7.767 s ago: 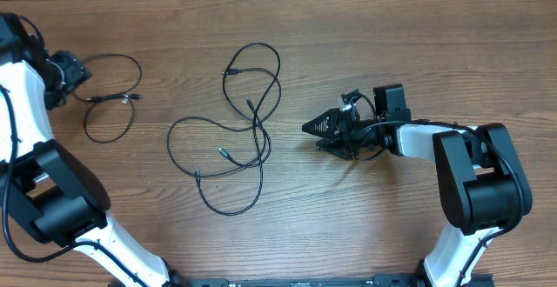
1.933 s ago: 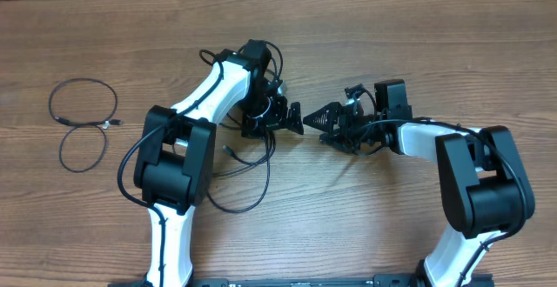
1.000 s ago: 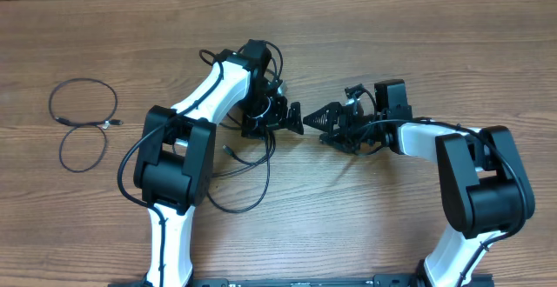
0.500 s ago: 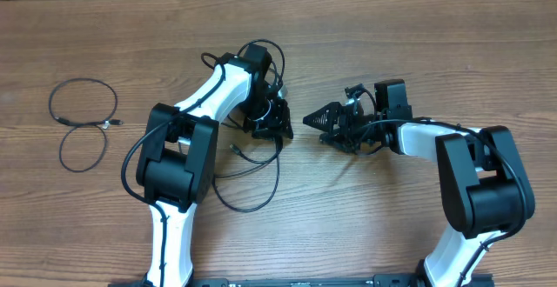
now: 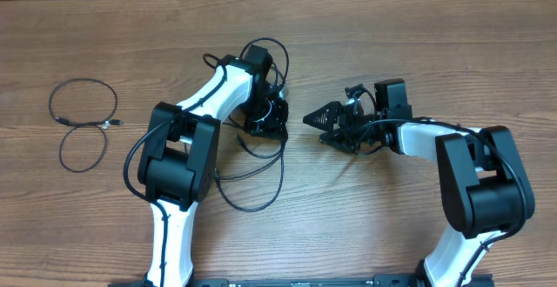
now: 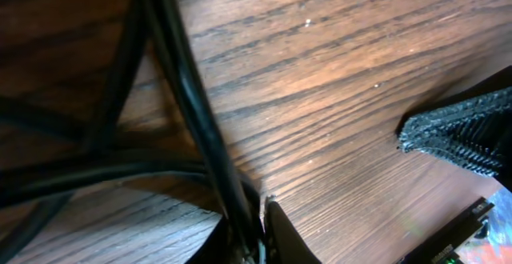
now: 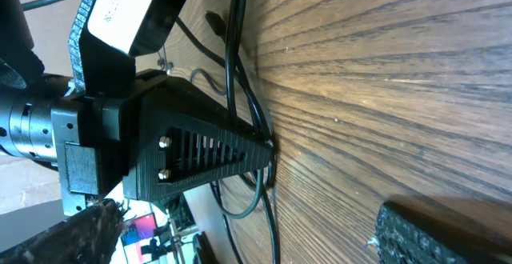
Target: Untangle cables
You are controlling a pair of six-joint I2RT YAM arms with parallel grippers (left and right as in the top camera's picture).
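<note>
A tangle of thin black cables [image 5: 255, 148] lies at the table's middle, with loops above and below my left gripper [image 5: 280, 117]. In the left wrist view my left gripper [image 6: 256, 236] is shut on one cable [image 6: 192, 96], which runs up and away from the jaws over other strands. My right gripper [image 5: 315, 117] stands open just right of the tangle, facing the left one, with nothing between its fingers. The right wrist view shows one of its fingertips [image 7: 444, 232], the left gripper's black body [image 7: 192, 156] and cables [image 7: 234, 56] behind it.
A separate black cable [image 5: 85, 124] lies in two loops at the far left. Both arms' white and black links reach in from the near edge, the left one [image 5: 178, 161] crossing beside the tangle.
My left gripper has moved right to the tangle and shut on a cable. The lower cable loop has shifted to the right. The right arm has not moved.
</note>
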